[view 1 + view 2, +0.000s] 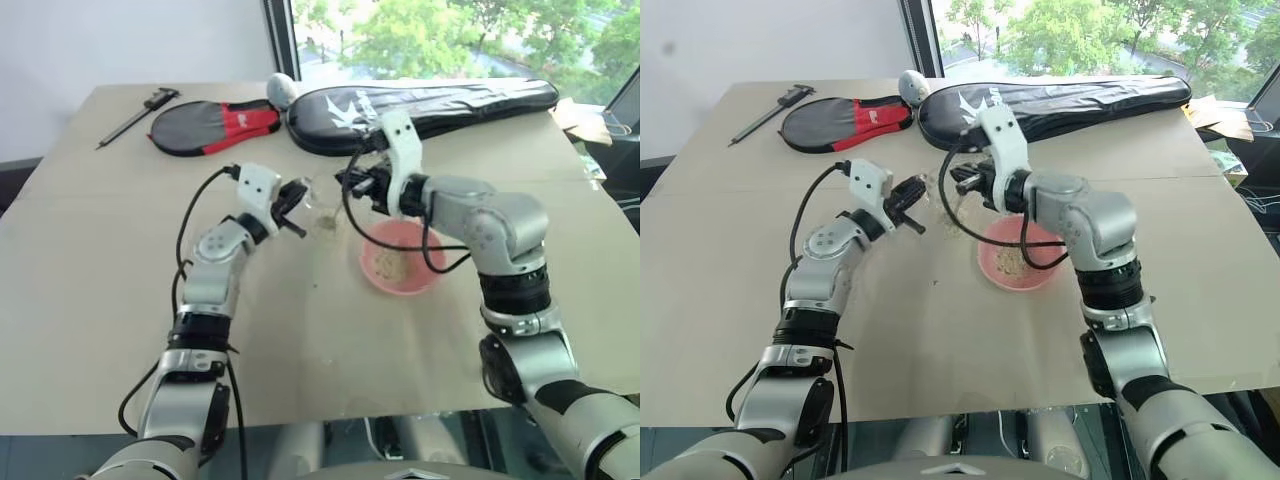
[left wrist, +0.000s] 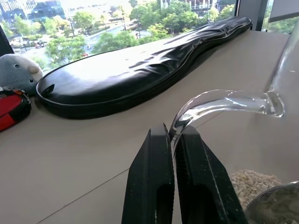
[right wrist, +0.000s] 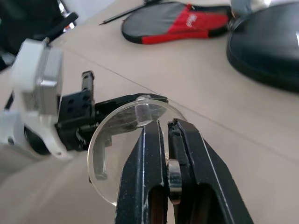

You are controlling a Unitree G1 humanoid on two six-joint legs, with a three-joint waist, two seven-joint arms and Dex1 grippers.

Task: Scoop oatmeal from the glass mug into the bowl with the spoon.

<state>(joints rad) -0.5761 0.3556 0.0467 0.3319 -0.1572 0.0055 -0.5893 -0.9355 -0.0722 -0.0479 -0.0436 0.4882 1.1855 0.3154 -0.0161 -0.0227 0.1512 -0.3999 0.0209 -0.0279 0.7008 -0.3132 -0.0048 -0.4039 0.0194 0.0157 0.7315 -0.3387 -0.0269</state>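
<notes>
The left gripper [image 2: 174,140] pinches the glass mug [image 3: 126,149] by its handle; the right gripper [image 3: 167,135] clamps the spoon [image 3: 174,184]. A jolt could spill oatmeal [image 1: 390,265] short of the bowl [image 1: 425,285].

light: bright daylight from window [image 1: 450,40] behind | shadows: soft | blur: near fingers in wrist views
</notes>
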